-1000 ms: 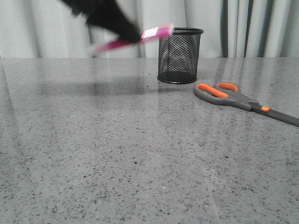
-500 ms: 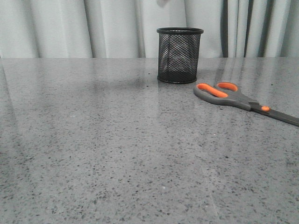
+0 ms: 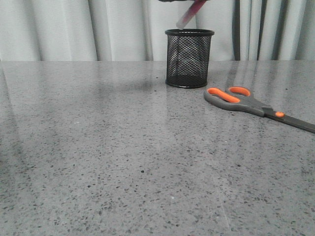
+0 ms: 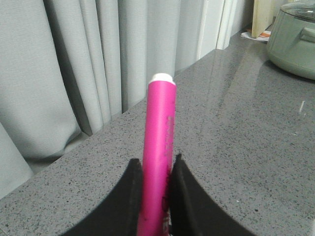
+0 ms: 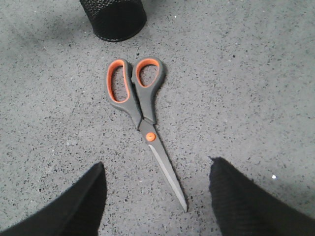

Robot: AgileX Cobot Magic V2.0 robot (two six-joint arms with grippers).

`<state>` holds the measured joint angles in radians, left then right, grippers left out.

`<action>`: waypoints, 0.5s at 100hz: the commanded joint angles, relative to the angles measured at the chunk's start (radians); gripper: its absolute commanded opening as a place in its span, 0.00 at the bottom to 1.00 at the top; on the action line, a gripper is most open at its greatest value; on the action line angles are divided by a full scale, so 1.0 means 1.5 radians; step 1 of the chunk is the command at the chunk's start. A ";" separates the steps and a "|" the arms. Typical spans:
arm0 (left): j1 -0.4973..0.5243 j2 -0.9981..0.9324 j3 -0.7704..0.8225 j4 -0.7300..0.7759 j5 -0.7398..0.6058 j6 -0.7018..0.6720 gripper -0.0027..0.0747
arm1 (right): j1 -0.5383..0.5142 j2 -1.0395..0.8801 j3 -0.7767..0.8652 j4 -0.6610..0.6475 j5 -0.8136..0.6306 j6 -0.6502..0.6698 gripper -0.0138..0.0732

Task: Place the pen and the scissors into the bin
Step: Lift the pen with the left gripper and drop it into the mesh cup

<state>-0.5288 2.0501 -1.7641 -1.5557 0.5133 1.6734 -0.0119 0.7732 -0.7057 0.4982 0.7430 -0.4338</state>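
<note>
My left gripper [image 4: 156, 167] is shut on the magenta pen [image 4: 158, 152], its white end tip pointing away from the wrist. In the front view the pen [image 3: 189, 14] hangs tilted, cap end down, just above the rim of the black mesh bin [image 3: 189, 58]; the gripper itself is almost wholly cut off by the top edge. The scissors [image 3: 251, 105] lie flat and closed on the table to the right of the bin. In the right wrist view my right gripper [image 5: 156, 196] is open above the scissors [image 5: 142, 118], its fingers either side of the blade tip, with the bin [image 5: 114, 18] beyond the handles.
Grey speckled stone tabletop [image 3: 123, 162] with pale curtains behind. In the left wrist view a pale green lidded pot [image 4: 295, 39] stands at the table's far corner.
The pen, held level to the left of the bin a second ago, left the front view and has come back tilted cap-down over the bin's mouth. The scissors and bin have not moved.
</note>
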 commanded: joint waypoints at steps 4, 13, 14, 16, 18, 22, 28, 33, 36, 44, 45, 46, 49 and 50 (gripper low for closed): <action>-0.001 -0.039 -0.024 -0.031 0.017 0.001 0.13 | 0.001 0.001 -0.024 0.016 -0.038 -0.008 0.63; -0.001 -0.039 -0.024 -0.031 0.017 0.001 0.33 | 0.001 0.001 -0.024 0.016 -0.038 -0.008 0.63; -0.001 -0.039 -0.024 -0.033 0.017 0.001 0.37 | 0.001 0.001 -0.024 0.016 -0.038 -0.008 0.63; -0.001 -0.039 -0.024 -0.033 0.017 0.001 0.42 | 0.001 0.001 -0.024 0.016 -0.038 -0.008 0.63; 0.000 -0.039 -0.024 -0.033 0.017 0.001 0.48 | 0.001 0.001 -0.024 0.016 -0.039 -0.008 0.63; 0.000 -0.039 -0.024 -0.033 0.017 0.001 0.54 | 0.001 0.001 -0.024 0.016 -0.041 -0.008 0.63; 0.004 -0.043 -0.024 -0.037 0.017 0.001 0.60 | 0.001 0.001 -0.024 0.016 -0.043 -0.008 0.63; 0.007 -0.049 -0.024 -0.045 0.020 -0.001 0.60 | 0.001 0.001 -0.024 0.016 -0.044 -0.008 0.63; 0.010 -0.054 -0.024 -0.045 0.023 -0.001 0.60 | 0.001 0.001 -0.024 0.016 -0.047 -0.008 0.63; 0.024 -0.076 -0.024 -0.043 0.037 -0.001 0.53 | 0.001 0.001 -0.024 0.016 -0.056 -0.008 0.63; 0.025 -0.079 -0.024 -0.043 0.038 -0.002 0.53 | 0.001 0.001 -0.024 0.016 -0.056 -0.008 0.63; 0.027 -0.084 -0.024 -0.042 0.039 -0.002 0.51 | 0.001 0.001 -0.024 0.016 -0.056 -0.008 0.63; 0.035 -0.095 -0.024 -0.036 0.044 -0.003 0.46 | 0.001 0.001 -0.024 0.016 -0.056 -0.008 0.63; 0.036 -0.097 -0.024 -0.034 0.045 -0.005 0.45 | 0.001 0.001 -0.024 0.016 -0.056 -0.008 0.63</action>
<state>-0.5010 2.0210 -1.7663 -1.5677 0.5418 1.6734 -0.0119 0.7732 -0.7057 0.4982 0.7252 -0.4338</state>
